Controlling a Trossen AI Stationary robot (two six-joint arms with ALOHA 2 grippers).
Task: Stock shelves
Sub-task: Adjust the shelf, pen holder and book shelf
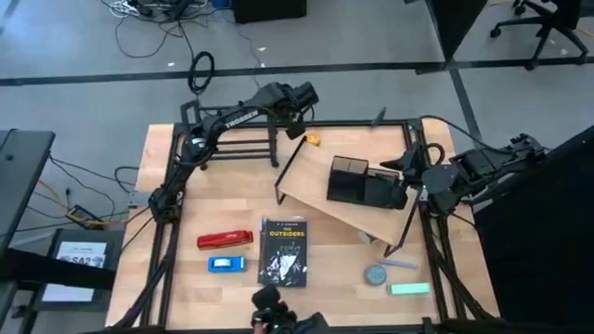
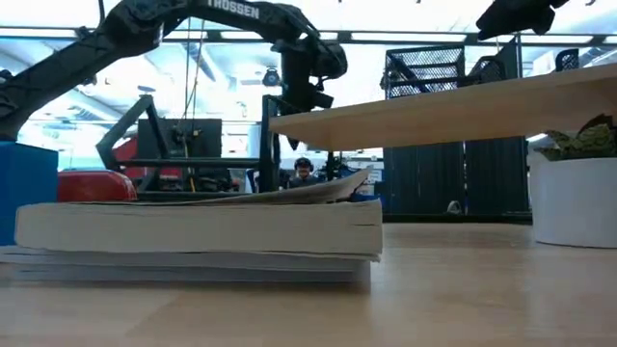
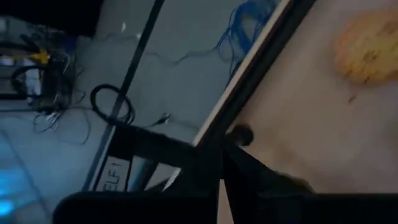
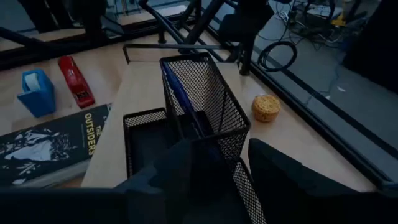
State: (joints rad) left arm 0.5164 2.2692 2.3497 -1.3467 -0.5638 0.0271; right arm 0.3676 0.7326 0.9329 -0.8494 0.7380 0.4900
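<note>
Just under the right gripper (image 1: pixel 406 168), fingers apart around the mesh organizer (image 1: pixel 364 182), the wooden shelf (image 1: pixel 316 199) runs diagonally (left gripper (image 1: pixel 299 127) unclear).

Overhead looks straight down, low looks level across; both share the book (image 1: pixel 282 250).
</note>
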